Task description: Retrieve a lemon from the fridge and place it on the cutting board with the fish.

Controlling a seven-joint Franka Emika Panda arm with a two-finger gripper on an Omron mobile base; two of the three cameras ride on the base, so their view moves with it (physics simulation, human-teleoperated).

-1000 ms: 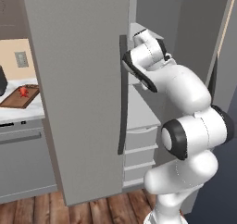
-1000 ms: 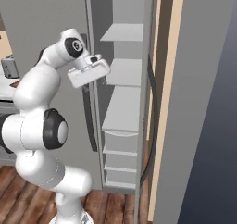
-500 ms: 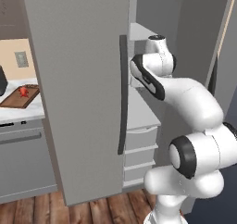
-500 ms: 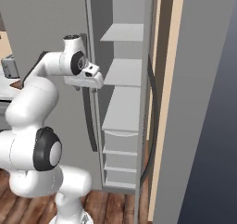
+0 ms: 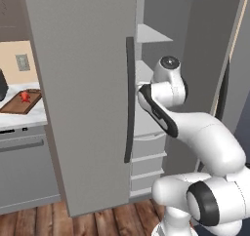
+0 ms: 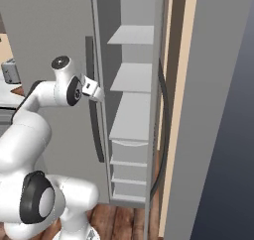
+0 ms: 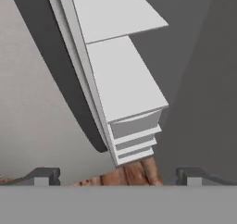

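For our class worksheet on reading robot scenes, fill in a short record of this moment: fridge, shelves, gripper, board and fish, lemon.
fridge: one door ajar, interior exposed
shelves: grey, bare where visible; drawers below
gripper: jaws wide apart, holding nothing, at the gap beside the dark door handle
cutting board: on the counter left of the fridge
fish: red, lying on the board
lemon: not visible

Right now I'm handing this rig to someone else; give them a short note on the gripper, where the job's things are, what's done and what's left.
Gripper: open, empty, at the gap of the fridge, aimed at its grey shelves.
Fridge: one door ajar.
Lemon: not spotted on the visible shelves.
Cutting board: on the counter left of the fridge, fish on it.
Done: gripper brought to the fridge gap.
Left: find and grasp the lemon, carry it to the board, set it beside the fish.
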